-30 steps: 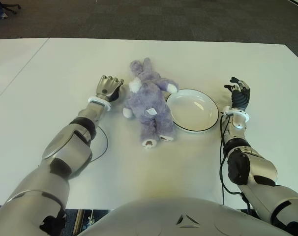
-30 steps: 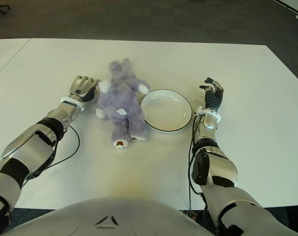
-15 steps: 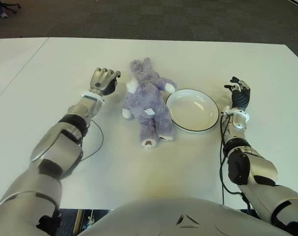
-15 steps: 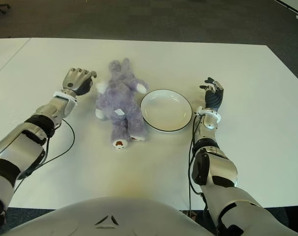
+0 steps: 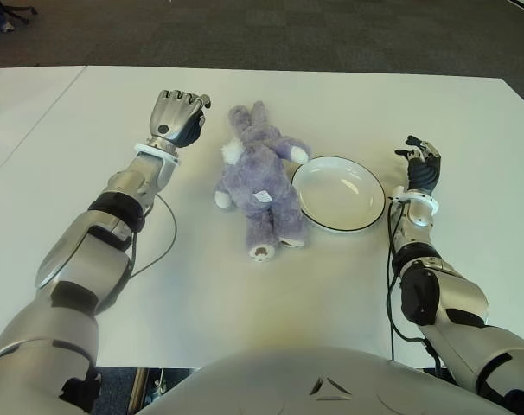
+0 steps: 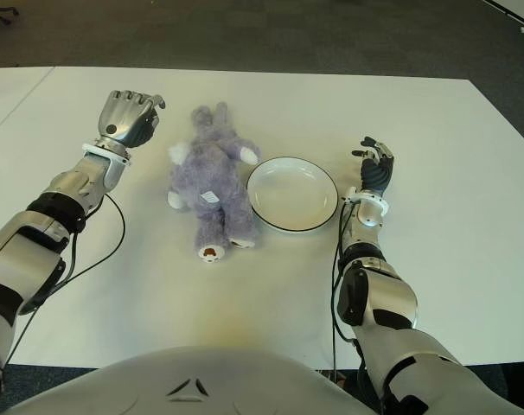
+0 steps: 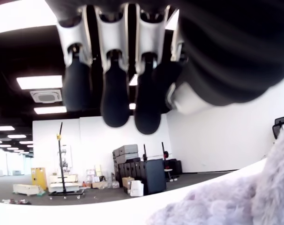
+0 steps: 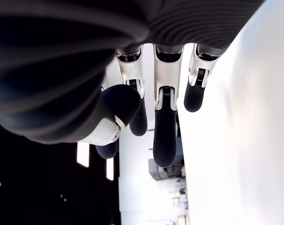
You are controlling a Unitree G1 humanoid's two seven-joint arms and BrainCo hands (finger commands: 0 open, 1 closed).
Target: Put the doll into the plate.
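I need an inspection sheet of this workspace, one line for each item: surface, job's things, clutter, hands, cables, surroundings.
Surface: white table, bare apart from the job's things.
Job's things: purple plush doll lies on the table, touching the left rim of the white plate; plate holds nothing.
Clutter: nothing seen.
Hands: left hand left of the doll, fingers curled loosely, holding nothing; right hand right of the plate, fingers relaxed, holding nothing.
Cables: black cable loops beside the left forearm; another runs along the right arm.
Surroundings: dark carpet floor beyond the table.
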